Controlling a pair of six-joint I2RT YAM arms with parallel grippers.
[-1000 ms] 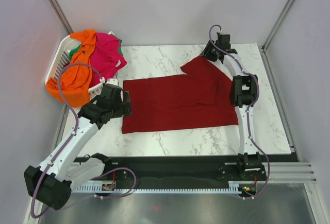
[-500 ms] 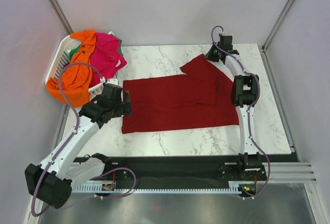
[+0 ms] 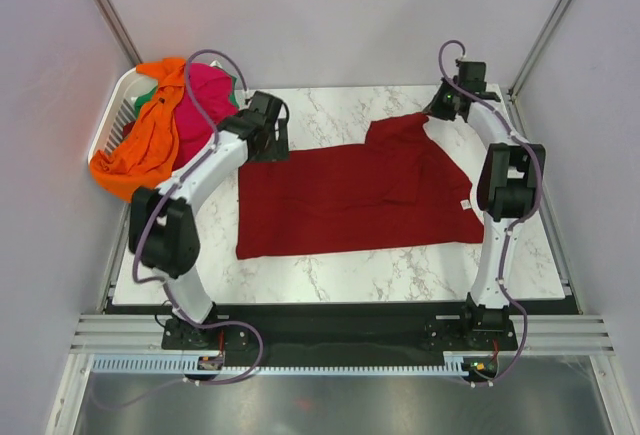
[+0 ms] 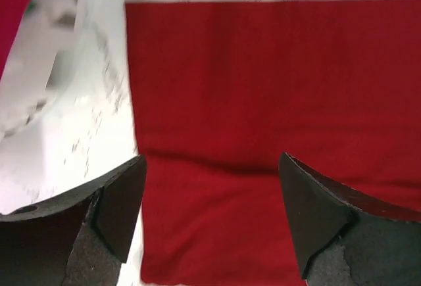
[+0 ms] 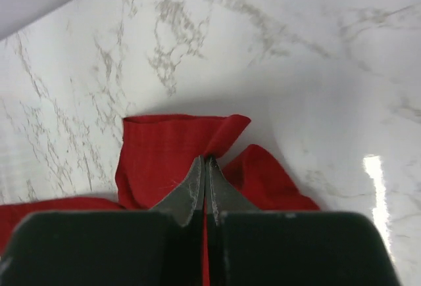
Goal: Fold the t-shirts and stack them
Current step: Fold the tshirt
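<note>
top view: the dark red t-shirt point(image 3: 350, 195) lies spread, mostly flat, on the marble table point(image 3: 340, 270) between the two pincers; the left pincer point(image 3: 268, 143) hangs over the shirt's far left corner, the cloth running away below it and to its right; the right pincer point(image 3: 443, 112) sits on the raised sleeve at the far right, the shirt's body lying nearer the bases than it does; a small white label point(image 3: 465, 205) shows at the shirt's near right edge, well apart from both; behind and left of the left pincer, the white laundry basket point(image 3: 108, 125) holds the orange t-shirt point(image 3: 145, 150) and the pink t-shirt point(image 3: 205, 95) (a sliver of green peeks between them).

left wrist view: the fingers point(image 4: 112, 200) stand wide apart, released, gripping nothing; the red corner lies beneath and ahead of them, its left edge just inside the left finger; it looks lined up to pinch that corner, though blur hides any contact.

right wrist view: the fingers point(image 5: 192, 190) are clenched on a pinch of red sleeve, which puckers into a small tent just ahead of the tips; bare marble lies beyond; the hold seems meant to draw the sleeve outward to straighten it; stacking is not yet begun.
</note>
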